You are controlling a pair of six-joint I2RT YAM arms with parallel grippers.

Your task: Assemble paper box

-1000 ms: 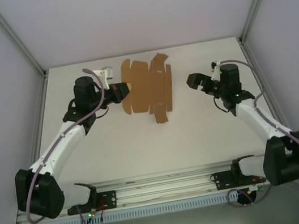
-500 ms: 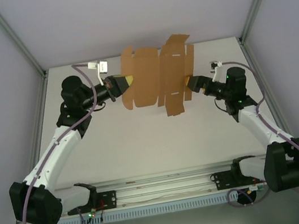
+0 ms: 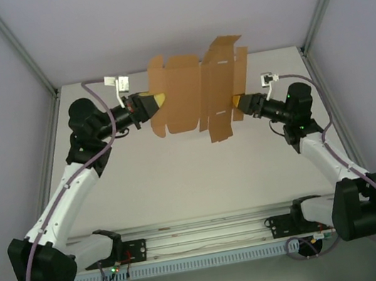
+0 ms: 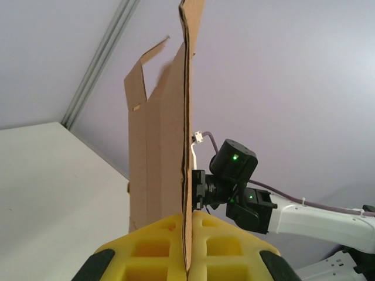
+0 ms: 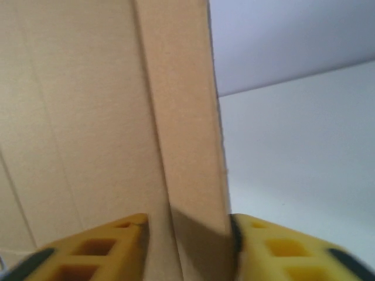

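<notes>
paper box (image 3: 187, 94) — upright sheet, aloft | left gripper (image 3: 158, 101) clamps one edge | right gripper (image 3: 238, 101) narrow astride opposite flap — grip you cannot tell

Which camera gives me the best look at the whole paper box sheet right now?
Top external: the paper box appears there as a complete flat sheet, with its flaps, tabs and outline all readable. The left wrist view catches it nearly edge-on, as a narrow upright strip. The right wrist view gives a blurred close-up of one panel and a fold.
</notes>
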